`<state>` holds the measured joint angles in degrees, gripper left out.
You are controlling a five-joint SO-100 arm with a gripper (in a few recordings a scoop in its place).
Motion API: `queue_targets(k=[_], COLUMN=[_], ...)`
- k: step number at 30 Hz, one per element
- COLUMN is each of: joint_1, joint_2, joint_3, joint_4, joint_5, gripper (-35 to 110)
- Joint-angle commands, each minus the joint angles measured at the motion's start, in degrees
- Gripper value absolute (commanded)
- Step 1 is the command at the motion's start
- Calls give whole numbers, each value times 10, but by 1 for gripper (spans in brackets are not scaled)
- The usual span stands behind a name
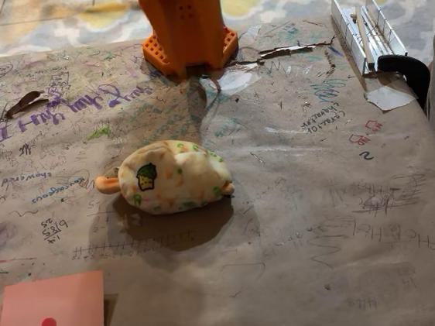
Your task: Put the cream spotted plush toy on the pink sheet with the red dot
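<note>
Brown scribbled paper (pixel 302 224) covering the table, patterned floor showing beyond at twelve o'clock. Orange gripper hovering at the far edge, jaws slightly apart and opening. Plush (pixel 172 177) lying untouched at centre, on its side. Sheet (pixel 51 320) waiting flat at seven o'clock, well apart, dot (pixel 48 324) bare; probably laid there as a drop marker.
</note>
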<state>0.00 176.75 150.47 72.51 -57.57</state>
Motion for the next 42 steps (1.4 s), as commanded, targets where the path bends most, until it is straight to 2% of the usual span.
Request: queue_targets(k=[1,4,10,12,18,23,25,27,30,33,38,42], joint_1=[24,63,156,180,160,148,146,142,134,114,99,156], joint_2=[-91,-188,-375,-439,-607,-709,-714,-719,-722,-700,-481,-309], joint_3=[-101,-80,13,16,-14,0,-6,6,69,144,216,195], joint_4=[3,-70,-354,-396,-465,-608,-606,-646,-779,-905,-907,-889], joint_5=[-115,-218,-363,-409,-416,-406,-401,-402,-403,-355,-246,-208], gripper=[29,33,34,35,35,30,19,1,0,0,0,0])
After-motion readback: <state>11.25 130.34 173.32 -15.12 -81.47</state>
